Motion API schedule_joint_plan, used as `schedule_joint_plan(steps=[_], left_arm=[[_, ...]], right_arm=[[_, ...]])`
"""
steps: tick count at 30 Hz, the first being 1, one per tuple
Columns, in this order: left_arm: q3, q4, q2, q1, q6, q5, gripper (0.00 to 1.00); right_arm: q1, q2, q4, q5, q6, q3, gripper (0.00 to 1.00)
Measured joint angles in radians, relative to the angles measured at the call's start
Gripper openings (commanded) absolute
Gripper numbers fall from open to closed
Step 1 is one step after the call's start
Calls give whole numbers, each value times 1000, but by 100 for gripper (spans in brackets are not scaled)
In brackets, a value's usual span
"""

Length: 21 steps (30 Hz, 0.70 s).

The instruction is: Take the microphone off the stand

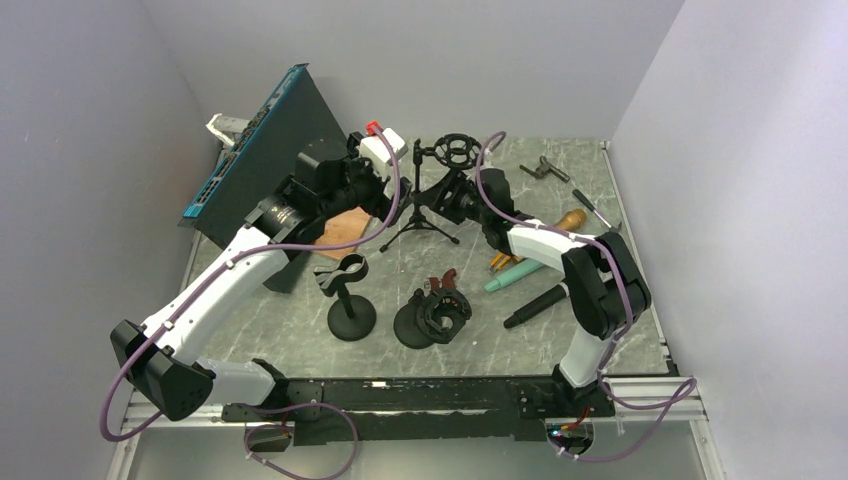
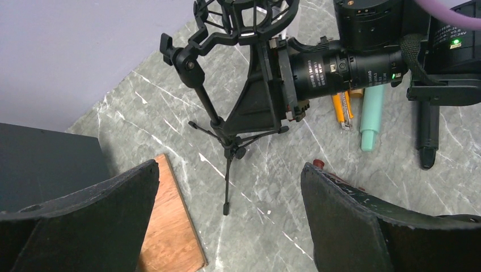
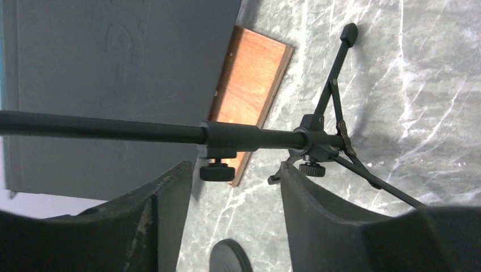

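Right gripper: jaws open, straddling the tripod stand's knob but not clamped. I read that as turning the knob. Left gripper is also open, hovering at the stand's 9 o'clock and facing the shock mount. The mount looks empty. The black marker lies on the table at the stand's 4 o'clock.

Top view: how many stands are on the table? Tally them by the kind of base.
Tripod stand: 1
Round-base stands: 2, the left stand and the right stand
Total: 3
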Motion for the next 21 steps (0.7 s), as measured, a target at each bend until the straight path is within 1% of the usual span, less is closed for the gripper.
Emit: schedule_joint_plan(steps=[4, 7, 10, 14, 18, 21], left_arm=[[0, 0, 0, -4, 0, -6, 98], [0, 0, 0, -5, 1, -7, 98], [0, 0, 0, -5, 1, -8, 98], [-1, 0, 0, -7, 2, -11, 97], [-8, 2, -3, -7, 3, -24, 97], [-17, 3, -11, -9, 4, -37, 97]], right_arm=[[-33, 0, 83, -64, 64, -61, 70], [-50, -5, 129, -100, 103, -109, 72], [-60, -34, 142, -126, 124, -153, 73], [-82, -120, 135, -145, 125, -210, 75], [-111, -245, 22, -102, 59, -212, 79], [-120, -364, -136, -5, -25, -167, 81]])
